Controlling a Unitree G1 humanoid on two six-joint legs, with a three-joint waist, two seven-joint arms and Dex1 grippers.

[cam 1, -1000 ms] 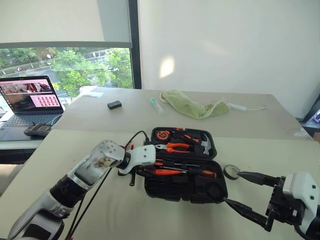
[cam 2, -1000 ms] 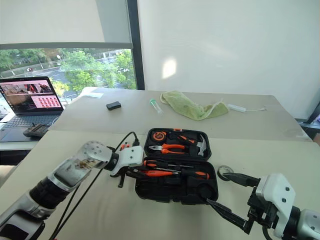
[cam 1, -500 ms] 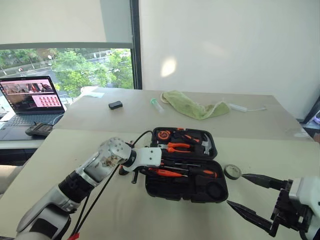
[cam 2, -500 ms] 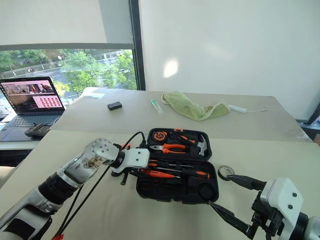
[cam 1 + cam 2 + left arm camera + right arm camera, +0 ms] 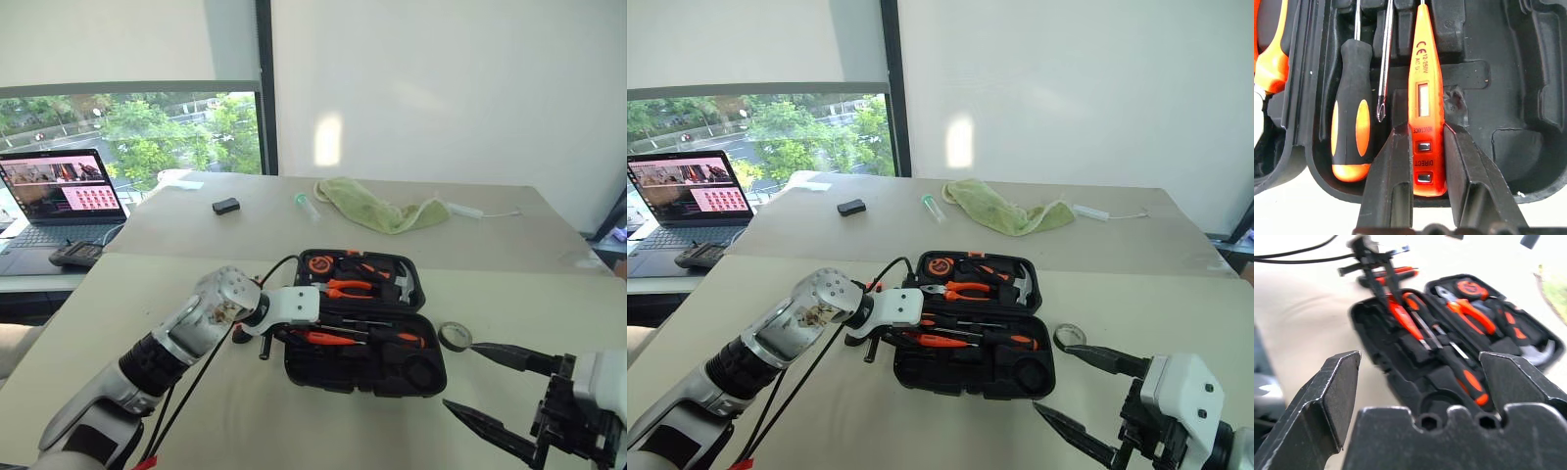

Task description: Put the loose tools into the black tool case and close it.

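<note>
The left gripper [image 5: 1427,161] has its jaws clamped on the butt end of the small red-orange screwdriver [image 5: 1425,105], a tester type with a little window in its body, one finger pressed to each flat side. The tool lies along a moulded slot in the near half of the black tool case [image 5: 364,367], its tip pointing deeper into the tray. Just beside it sit a bare steel shaft and a black-and-orange-handled screwdriver [image 5: 1351,127], already bedded in their channels.

The risk, as I see it, is in the let-go: if the tester is not pressed fully into its groove, it could ride up over the neighbouring shaft and stop the lid from shutting later. The fingers are also wedged into a tight pocket near the case wall, so pulling out at an angle could drag the tool or shift the whole case across the worktop [image 5: 225,411].

The right gripper [image 5: 1085,394] hangs low on the near right with its jaws spread wide and nothing between them. Just beyond its upper fingertip the small black tape roll [image 5: 454,337] lies on the worktop, close to the case's right edge, not yet packed. The case stands open, the orange-handled pliers [image 5: 345,288] and small steel hammer [image 5: 404,283] seated in its far half.
</note>
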